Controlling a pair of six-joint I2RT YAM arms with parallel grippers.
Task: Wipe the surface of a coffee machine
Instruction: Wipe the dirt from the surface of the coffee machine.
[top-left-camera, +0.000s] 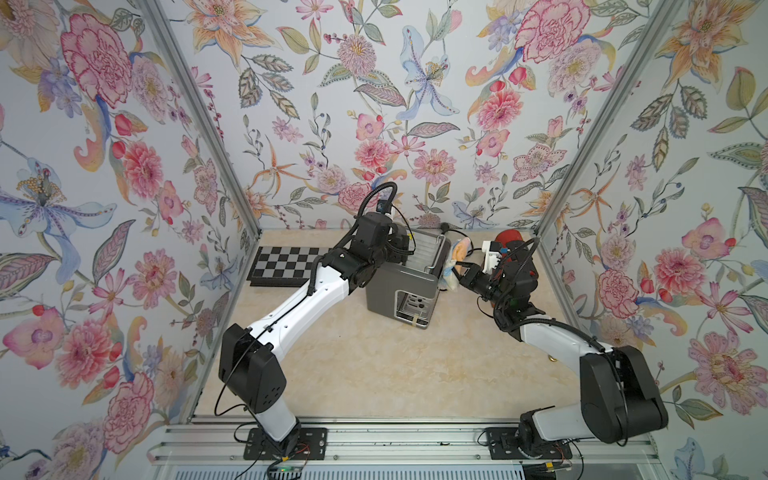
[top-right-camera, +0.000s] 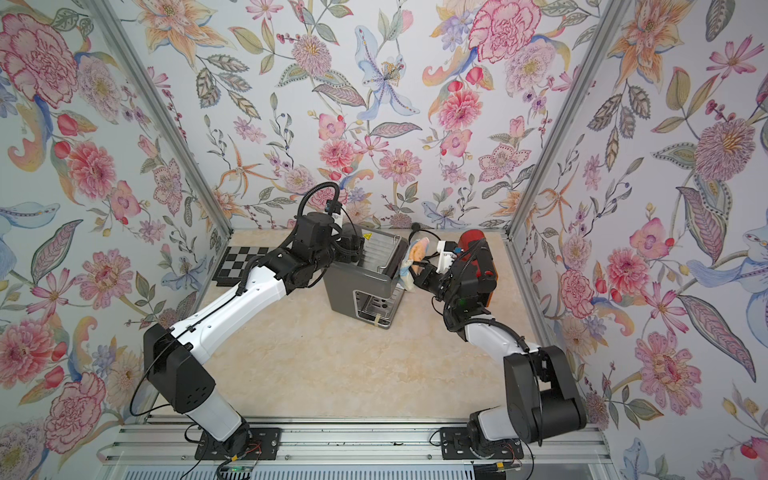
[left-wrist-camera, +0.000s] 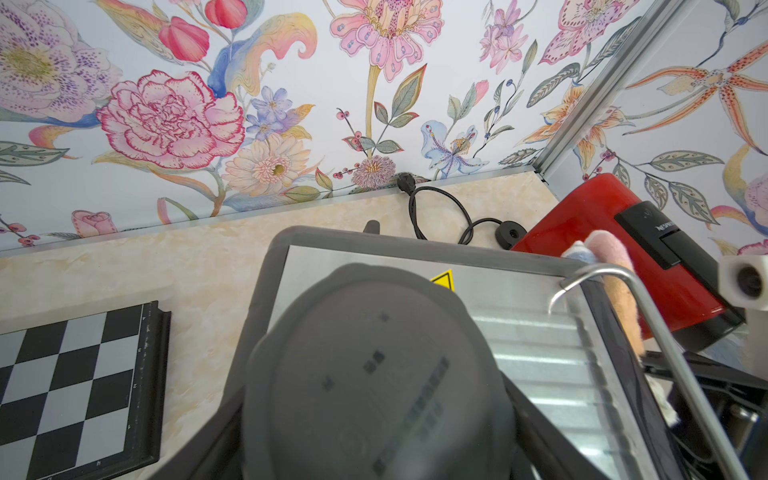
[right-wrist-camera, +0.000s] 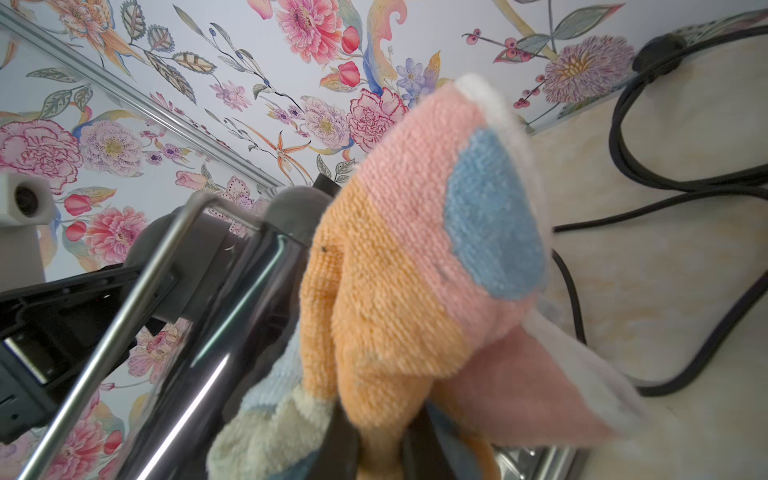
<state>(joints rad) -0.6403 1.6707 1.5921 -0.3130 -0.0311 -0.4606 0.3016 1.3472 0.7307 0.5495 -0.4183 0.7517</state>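
Front half of the table (top-left-camera: 374, 374) is wide open, nothing between the arm bases and the grey coffee machine (top-left-camera: 399, 286). The back's crowded though. There's a chessboard (top-left-camera: 286, 266) lying flat far left, a red coffee machine (top-left-camera: 509, 237) in the far right corner, and a black power cord (left-wrist-camera: 440, 212) looped by the back wall. The gap between the machines is plugged by the right gripper (top-left-camera: 462, 270) pinching a cloth (top-left-camera: 460, 249). The left gripper (top-left-camera: 401, 249) hugs the grey one's left rear.

Yellow warning triangle (left-wrist-camera: 444, 282) on the coffee machine (left-wrist-camera: 536, 332) top.
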